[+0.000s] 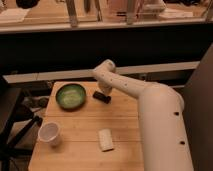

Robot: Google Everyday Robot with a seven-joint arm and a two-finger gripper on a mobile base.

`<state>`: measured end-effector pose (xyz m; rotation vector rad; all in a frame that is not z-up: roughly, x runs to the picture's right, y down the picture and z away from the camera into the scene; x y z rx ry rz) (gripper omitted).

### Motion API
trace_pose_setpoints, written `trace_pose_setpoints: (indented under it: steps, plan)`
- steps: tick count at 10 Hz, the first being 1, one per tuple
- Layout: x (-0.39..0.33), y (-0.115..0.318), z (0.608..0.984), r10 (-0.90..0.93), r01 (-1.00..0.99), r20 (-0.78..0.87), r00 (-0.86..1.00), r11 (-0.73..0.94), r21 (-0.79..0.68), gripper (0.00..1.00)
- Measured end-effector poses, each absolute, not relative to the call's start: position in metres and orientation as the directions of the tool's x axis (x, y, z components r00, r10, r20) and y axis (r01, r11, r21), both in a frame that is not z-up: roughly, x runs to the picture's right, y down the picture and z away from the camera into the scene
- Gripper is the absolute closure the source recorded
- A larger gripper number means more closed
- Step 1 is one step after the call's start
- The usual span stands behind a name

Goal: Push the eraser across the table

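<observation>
The eraser [101, 97] is a small black oblong block lying on the light-brown plank table [80, 132], just right of the green bowl [70, 95]. My white arm reaches from the right over the far side of the table. The gripper [106, 91] sits directly at the eraser's far right end, mostly hidden by the arm's wrist.
A white cup [49, 133] stands at the front left of the table. A pale whitish rectangular pad [105, 139] lies at the front middle. A dark chair [12, 125] stands left of the table. A dark counter wall runs behind it.
</observation>
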<state>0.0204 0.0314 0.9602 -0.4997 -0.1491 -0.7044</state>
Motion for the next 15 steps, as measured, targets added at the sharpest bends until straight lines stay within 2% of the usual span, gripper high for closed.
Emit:
trace_pose_setpoints:
  steps: [4,15]
  plan:
    - [0.003,0.031,0.956,-0.6,0.693,0.346,0.721,0.63,-0.352,1.0]
    - [0.015,0.041,0.958,-0.605,0.704,0.36,0.71,0.62,-0.346,1.0]
